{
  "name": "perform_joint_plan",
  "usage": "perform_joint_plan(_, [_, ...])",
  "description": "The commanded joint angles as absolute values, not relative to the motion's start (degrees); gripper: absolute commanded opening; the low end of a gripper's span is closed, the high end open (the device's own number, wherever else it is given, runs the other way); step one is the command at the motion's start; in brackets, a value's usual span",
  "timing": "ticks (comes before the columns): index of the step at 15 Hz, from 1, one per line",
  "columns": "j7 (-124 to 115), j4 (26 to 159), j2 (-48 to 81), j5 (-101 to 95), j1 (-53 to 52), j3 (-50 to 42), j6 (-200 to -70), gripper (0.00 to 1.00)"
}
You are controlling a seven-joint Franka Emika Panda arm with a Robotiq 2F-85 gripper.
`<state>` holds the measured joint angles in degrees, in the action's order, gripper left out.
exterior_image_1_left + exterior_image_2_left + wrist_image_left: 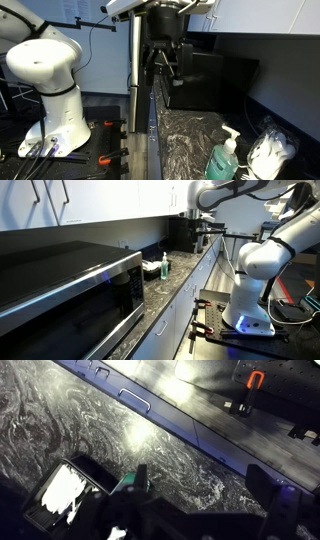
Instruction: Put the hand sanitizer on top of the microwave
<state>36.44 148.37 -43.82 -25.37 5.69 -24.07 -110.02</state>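
- One gripper point(167, 76) hangs above the dark counter point(185, 135), jaws spread wide and holding nothing.
- Two fingers point(266, 488) show well apart in the wrist view, with bare counter between them.
- Sanitizer point(224, 158) stands upright on the counter below the gripper and apart from it; it is a green bottle with a white pump.
- Tray point(272, 160), black with something white inside, sits just beside the sanitizer.
- Microwave point(70, 285) stands further along the same counter in an exterior view, well apart from the sanitizer.
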Motion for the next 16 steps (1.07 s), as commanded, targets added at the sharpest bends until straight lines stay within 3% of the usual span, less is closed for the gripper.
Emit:
perform_joint_plan(1, [47.8,147.4,-41.6,-23.5,5.3,-30.0,-117.3,1.0])
perform_joint_plan(8, [76.1,140.5,-32.4,-14.3,2.4,-40.3,-119.2,1.0])
perform_joint_plan(16, [99.5,128.9,-16.1,-5.4,2.8,-44.4,-118.9,1.0])
